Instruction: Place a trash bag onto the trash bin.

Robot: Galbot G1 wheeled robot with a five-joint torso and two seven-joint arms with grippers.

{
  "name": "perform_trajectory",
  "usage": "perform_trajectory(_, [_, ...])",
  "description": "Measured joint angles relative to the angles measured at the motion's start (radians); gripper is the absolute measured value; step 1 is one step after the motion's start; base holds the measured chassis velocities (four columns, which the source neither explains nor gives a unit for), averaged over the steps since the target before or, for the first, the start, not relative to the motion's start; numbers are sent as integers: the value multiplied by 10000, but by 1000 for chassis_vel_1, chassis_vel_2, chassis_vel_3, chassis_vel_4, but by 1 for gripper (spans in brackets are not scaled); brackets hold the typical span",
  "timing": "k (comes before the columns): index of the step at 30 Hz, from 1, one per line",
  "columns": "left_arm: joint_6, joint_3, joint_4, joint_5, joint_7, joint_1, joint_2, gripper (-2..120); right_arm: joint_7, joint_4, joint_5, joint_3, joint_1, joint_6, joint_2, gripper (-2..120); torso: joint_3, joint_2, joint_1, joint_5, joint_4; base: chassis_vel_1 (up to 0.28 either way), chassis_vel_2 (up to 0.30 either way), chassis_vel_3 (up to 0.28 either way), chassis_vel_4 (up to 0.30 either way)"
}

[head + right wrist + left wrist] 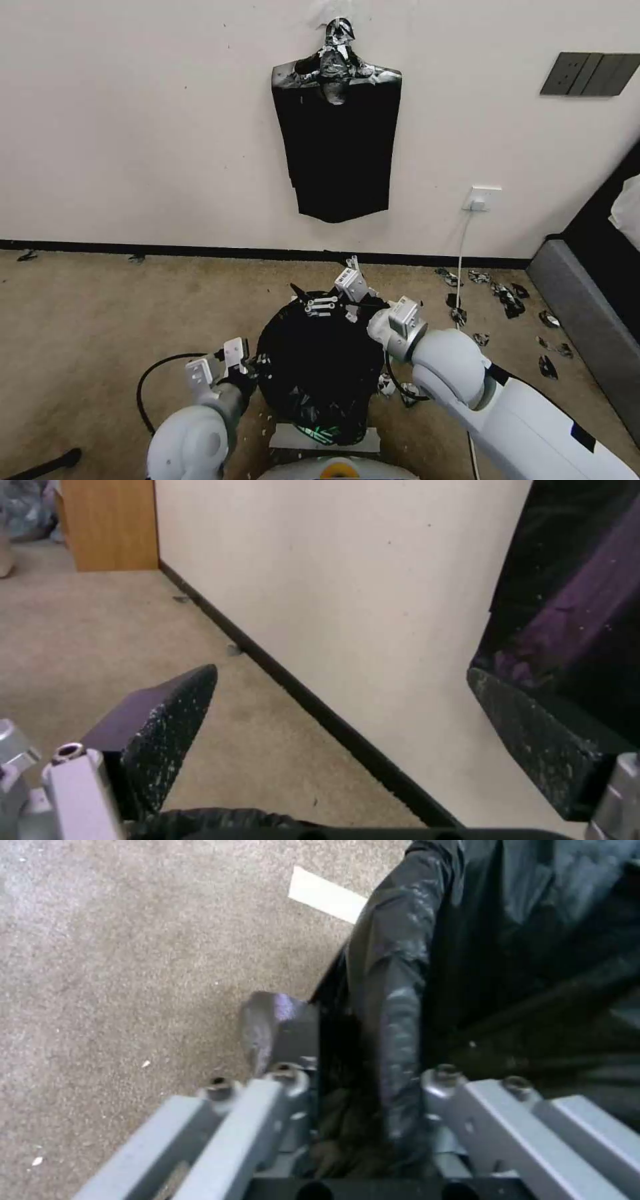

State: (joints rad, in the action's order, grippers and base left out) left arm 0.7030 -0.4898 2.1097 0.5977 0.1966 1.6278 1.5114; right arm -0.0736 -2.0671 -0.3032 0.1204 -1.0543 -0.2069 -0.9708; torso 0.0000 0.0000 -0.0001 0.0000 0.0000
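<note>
Carpet floor [80, 320], trash bag [313, 367] in left gripper [353, 1080]

Black trash bag [313, 360] drapes the bin on the floor; left hand [248, 365] at its side, right hand [313, 301] over its far edge

The scene is viewed from the head, forward and down, over the carpet [80, 320] toward the wall [133, 133]. From the left wrist, the trash bag [400, 990] is seen at very close range, with carpet beside it. From the right wrist, wall, carpet and baseboard [320, 715] are taken in along the floor. Carpet is shared by all three views.
</note>
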Motion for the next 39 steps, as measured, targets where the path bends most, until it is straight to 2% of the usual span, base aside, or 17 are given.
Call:
perform_trajectory(5, [-3, 17, -18, -133, -94, -32, -3, 38, -4, 39, 11, 20, -14, 0, -53, 100, 0, 0, 0, 0, 0, 0, 0, 0, 0])
perform_trajectory(7, [-18, 14, -33, -185, -140, -44, -28, 50, -4, 43, 22, 37, -61, -1, -61, 100, 0, 1, 0, 0, 0, 0, 0, 0, 0])
perform_trajectory(9, [-25, 11, -36, -192, -156, -49, -32, 53, -4, 44, 26, 39, -70, -1, -61, 100, 0, 0, 0, 0, 0, 0, 0, 0, 0])
perform_trajectory(10, [-42, -2, -39, -273, -267, -61, -47, 62, -4, 47, 31, 42, -86, -3, -62, 100, 0, 0, 0, -1, 0, 0, 0, 0, 0])
perform_trajectory(16, [-93, -36, -35, -471, -495, -94, -99, 78, 19, 73, 34, 41, -97, -8, -122, 100, 0, 0, 0, -1, 1, 0, 0, 0, 0])
perform_trajectory(19, [-261, -75, 90, -631, -729, -100, -157, 93, 746, 76, 209, -22, -232, -160, -272, 100, 0, 0, 0, 0, 0, 0, 0, 0, 0])
perform_trajectory(22, [-515, -116, 211, -778, -880, -73, -197, 99, 1496, 35, 340, -165, -421, -501, -369, 100, 0, 0, 1, 0, 1, 0, 0, 0, 0])
perform_trajectory(23, [-986, -157, 253, -985, -1129, -28, -211, 99, 1995, -50, 447, -368, -640, -745, -436, 100, 0, 0, 0, 0, 2, 0, 0, 0, 0])
perform_trajectory(24, [-986, -157, 253, -985, -1129, -28, -211, 99, 1995, -50, 447, -368, -640, -745, -436, 100, 0, 0, 0, 0, 2, 0, 0, 0, 0])
perform_trajectory(26, [-3135, -324, 113, -1737, -1875, 114, -208, 100, 2858, -284, 865, -1108, -1410, -1245, -649, 100, -1, 0, 0, 0, 2, 0, 0, 0, 0])
perform_trajectory(27, [-3135, -324, 113, -1737, -1875, 114, -208, 100, 2858, -284, 865, -1108, -1410, -1245, -649, 100, -1, 0, 0, 0, 2, 0, 0, 0, 0])
perform_trajectory(29, [-5189, -662, -210, -2637, -2507, 190, -233, 100, 3399, -517, 1538, -2133, -2480, -1352, -917, 100, 0, 0, 0, -1, -1, 0, 0, 0, 0])
perform_trajectory(30, [-5189, -662, -210, -2637, -2507, 190, -233, 100, 3399, -517, 1538, -2133, -2480, -1352, -917, 100, 0, 0, 0, -1, -1, 0, 0, 0, 0])
perform_trajectory(31, [-6012, -808, -304, -2769, -2669, 237, -298, 100, 3532, -640, 1815, -2649, -3035, -1263, -1077, 100, -1, 1, 0, -2, 0, 0, 0, 0, 0])
perform_trajectory(32, [-6012, -808, -304, -2769, -2669, 237, -298, 100, 3532, -640, 1815, -2649, -3035, -1263, -1077, 100, -1, 1, 0, -2, 0, 0, 0, 0, 0])
perform_trajectory(34, [-7087, -1076, -442, -2835, -2915, 322, -375, 100, 3688, -745, 2152, -3385, -4071, -777, -1425, 100, -1, 0, 0, -1, -1, 0, 0, 0, 0])
perform_trajectory(39, [-8126, -1267, -710, -2961, -3206, 498, -403, 100, 3701, -473, 2808, -4303, -5405, 456, -2219, 100, -1, 0, 0, -1, -1, 0, 0, 0, 0])
